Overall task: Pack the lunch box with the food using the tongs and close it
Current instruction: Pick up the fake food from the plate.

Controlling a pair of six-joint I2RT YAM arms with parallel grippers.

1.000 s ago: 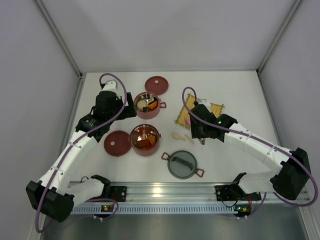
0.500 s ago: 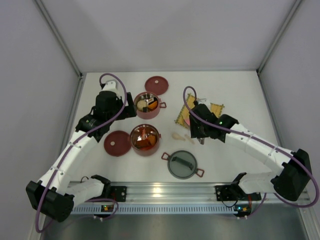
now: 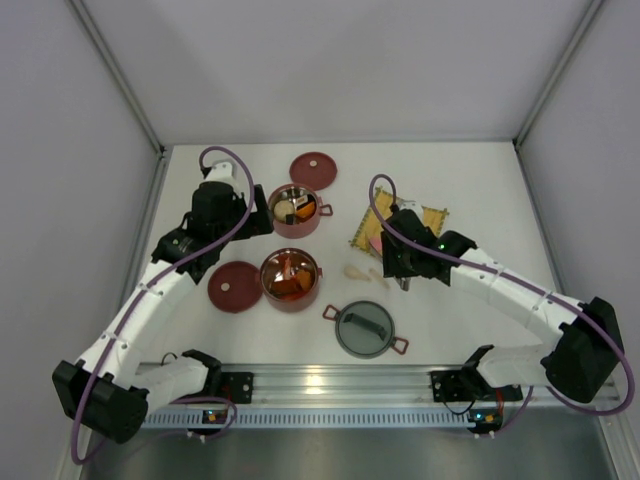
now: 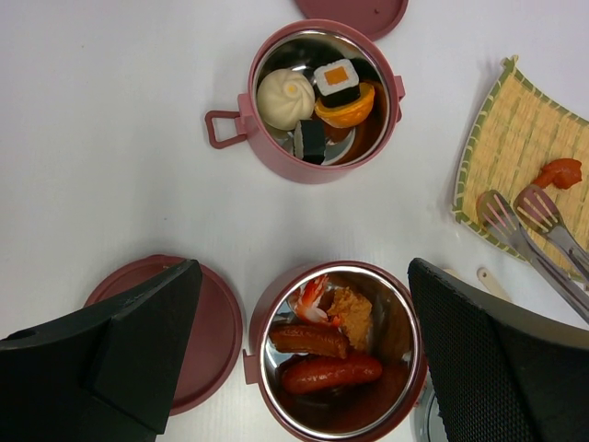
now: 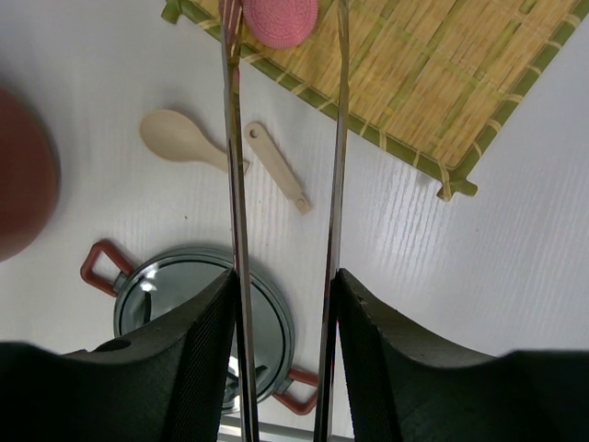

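Right gripper [image 5: 285, 285] is clamping the tongs [image 5: 235, 184] partway down their arms, pinching them without squeezing them closed. The two arms are sitting apart, and the pink disc [image 5: 281, 18] is showing between them at the near-left corner of the mat [image 5: 442, 83]. The tips are running off the top of the wrist view, so I can't tell if they're touching the disc or hovering over it. From the left wrist camera they're sitting over the mat's left edge, just beside an orange-red piece [image 4: 560, 172], so which bit is being gone for is a toss-up.

Left gripper [image 4: 302, 267] is hanging spread wide over the two open bowls, left of the mat, holding nothing. Far bowl [image 4: 317, 175] is carrying a bun and sushi, and the near bowl [image 4: 253, 350] is holding sausages. Grey lid [image 3: 365, 330] is lying at the near side.

How I'd be doing this step: I'd be getting the tips right down onto the weave either side of the piece, since a flat disc is probably giving almost no edge to grab. Then I'd be squeezing slowly so it isn't squirting out sideways, lifting straight up before swinging left, and watching that left arm over the bowls. The spoons [image 5: 179, 133] are lying just beside the mat, so a low sweep is risking a knock.
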